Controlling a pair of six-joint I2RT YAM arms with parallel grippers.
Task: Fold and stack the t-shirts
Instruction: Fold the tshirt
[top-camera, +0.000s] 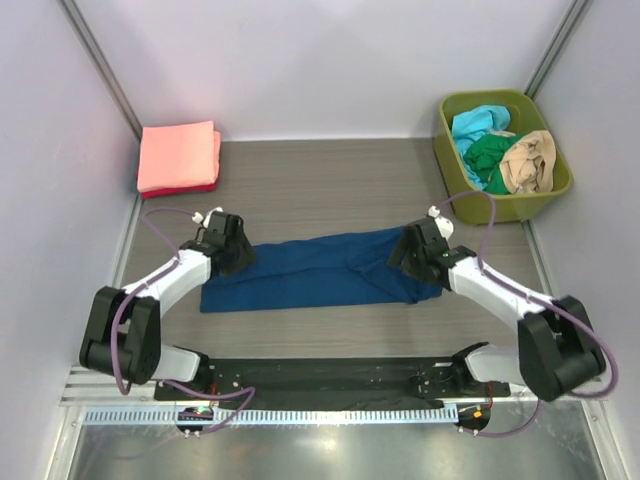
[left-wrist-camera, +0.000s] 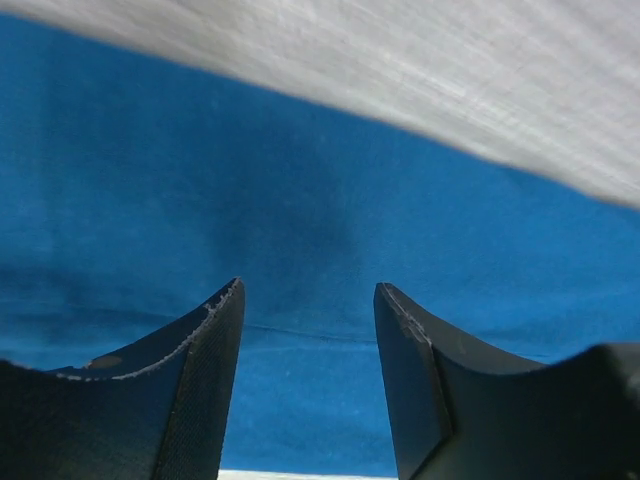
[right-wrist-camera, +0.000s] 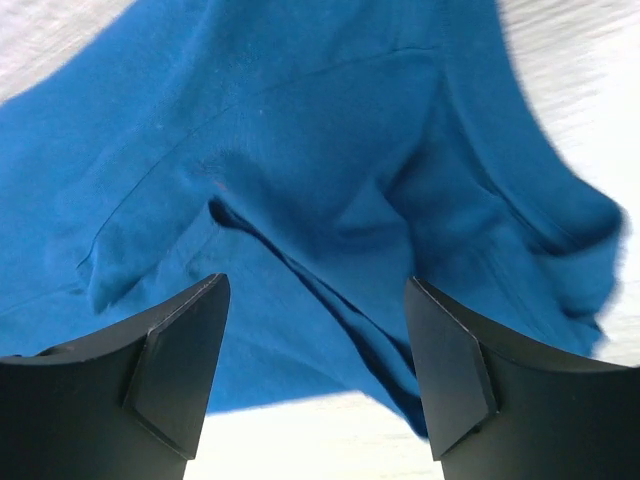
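A soft, matt navy cloth t-shirt (top-camera: 310, 275) is lying creased on the grey, wood-grained table (top-camera: 330, 190); beyond the shirt, a smooth olive plastic bin (top-camera: 490, 98) is holding crumpled cloth tees (top-camera: 490, 155).

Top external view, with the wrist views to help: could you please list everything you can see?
navy t-shirt: one, dark blue, lying across the middle of the table
folded t-shirts: two, salmon-pink on red, stacked at the far left corner
bin: one, olive green, far right corner
loose t-shirts: three, cyan, green and tan, crumpled in the bin
table: one, grey-brown wood grain
base plate: one, black, near edge
left gripper: one, black, open, over the navy t-shirt's left end
right gripper: one, black, open, over its right end
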